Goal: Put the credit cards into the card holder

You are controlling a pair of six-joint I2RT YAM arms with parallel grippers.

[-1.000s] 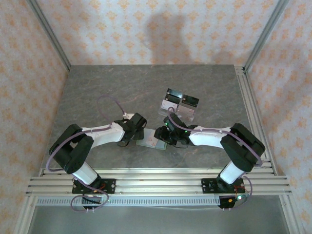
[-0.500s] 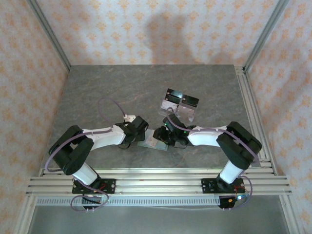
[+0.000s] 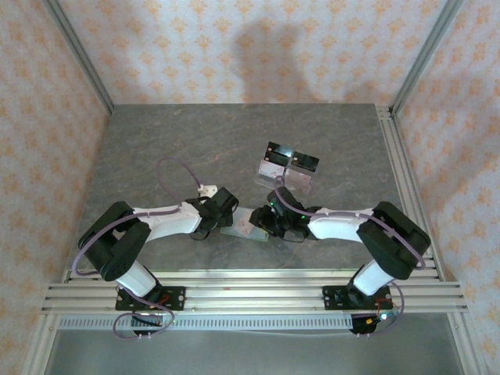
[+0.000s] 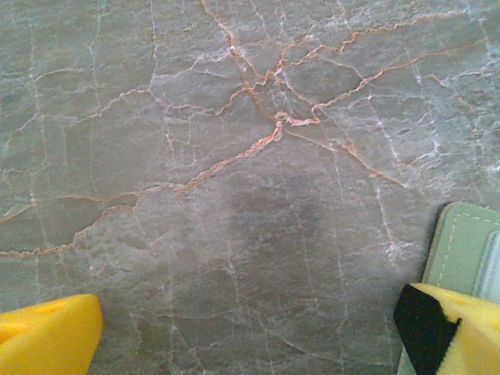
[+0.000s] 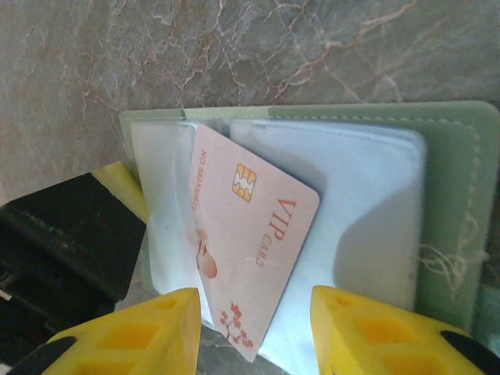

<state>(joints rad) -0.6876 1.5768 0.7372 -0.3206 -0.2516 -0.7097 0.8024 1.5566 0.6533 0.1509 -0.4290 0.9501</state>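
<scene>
Grey veined table (image 3: 156, 148) under open card holder (image 5: 455, 183) and clear stand (image 3: 287, 164).

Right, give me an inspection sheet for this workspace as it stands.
Surface: grey veined marble table, no spills seen.
Job's things: green card holder lies open with its clear sleeves facing up. A pink VIP card lies slanted across the sleeves; I cannot tell whether it is in a pocket.
Clutter: clear acrylic stand with black panels, behind the holder.
Grippers: left tool is wide open, with one finger over the holder's edge. Right tool is open and straddles the card's near end.
Cables: purple cables loop off the arms, apart from the holder.
Surroundings: patterned walls, aluminium frame.
</scene>
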